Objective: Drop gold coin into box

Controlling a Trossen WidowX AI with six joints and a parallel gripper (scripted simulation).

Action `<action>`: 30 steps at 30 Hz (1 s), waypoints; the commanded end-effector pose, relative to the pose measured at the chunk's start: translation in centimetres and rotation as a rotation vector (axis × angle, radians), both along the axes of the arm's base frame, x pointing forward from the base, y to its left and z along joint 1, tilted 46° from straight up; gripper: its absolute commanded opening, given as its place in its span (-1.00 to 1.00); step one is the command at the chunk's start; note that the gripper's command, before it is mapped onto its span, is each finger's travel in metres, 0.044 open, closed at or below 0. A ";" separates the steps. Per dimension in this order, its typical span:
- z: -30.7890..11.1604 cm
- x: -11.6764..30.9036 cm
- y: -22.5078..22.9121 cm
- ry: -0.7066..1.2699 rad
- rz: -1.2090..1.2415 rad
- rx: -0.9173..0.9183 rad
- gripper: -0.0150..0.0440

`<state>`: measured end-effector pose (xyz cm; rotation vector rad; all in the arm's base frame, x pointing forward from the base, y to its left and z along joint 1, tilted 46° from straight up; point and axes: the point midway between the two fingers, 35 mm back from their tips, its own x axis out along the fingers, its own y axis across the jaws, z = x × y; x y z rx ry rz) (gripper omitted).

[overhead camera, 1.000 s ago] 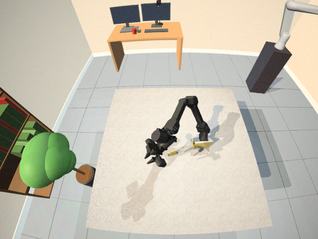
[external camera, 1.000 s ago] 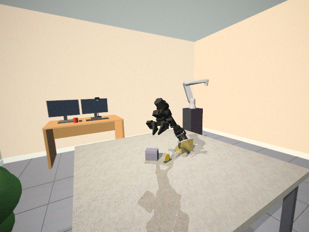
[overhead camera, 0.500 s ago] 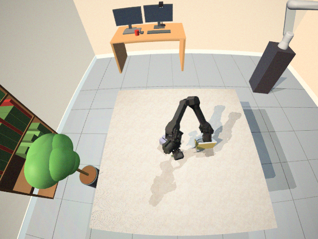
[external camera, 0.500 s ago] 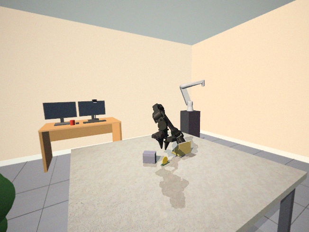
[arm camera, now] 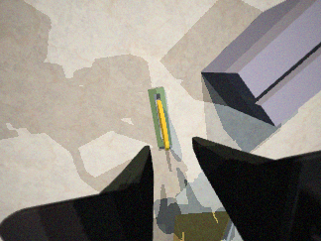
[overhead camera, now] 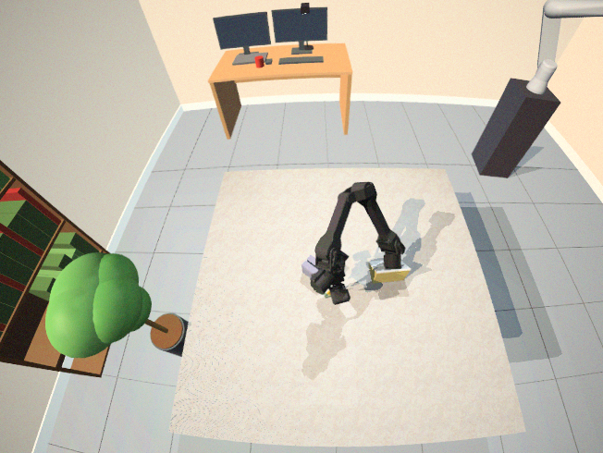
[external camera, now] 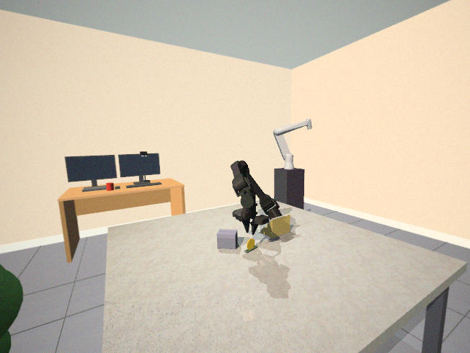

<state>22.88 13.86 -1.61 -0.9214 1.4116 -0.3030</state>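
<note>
The gold coin [external camera: 250, 243] [arm camera: 162, 123] stands on edge in the green holder [external camera: 246, 251] [arm camera: 153, 99]. In the top view only a small part of the coin and holder shows beside the gripper. My gripper [external camera: 249, 233] [arm camera: 171, 146] is open and empty, its fingers partly apart. It hangs above the coin, with a gap between the fingertips and the coin's top. In the wrist view the coin lies just ahead of the gap between the fingertips. The closed grey box [overhead camera: 308, 267] [external camera: 227, 239] [arm camera: 292, 59] stands beside the holder; its dark slot shows in the wrist view.
The yellow block-like base [overhead camera: 388, 275] [external camera: 281, 226] [arm camera: 198, 228] stands under the arm's shoulder. The arm's links arch above the table [overhead camera: 253, 340] [external camera: 171, 295]. The grey box is the nearest object to the fingers besides the coin and holder.
</note>
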 end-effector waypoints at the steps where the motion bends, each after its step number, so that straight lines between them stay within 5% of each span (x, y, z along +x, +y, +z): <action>1: -0.7 0.0 -0.8 0.005 0.005 -0.008 0.05; 30: -3.9 0.9 -3.7 0.004 0.006 -0.008 0.05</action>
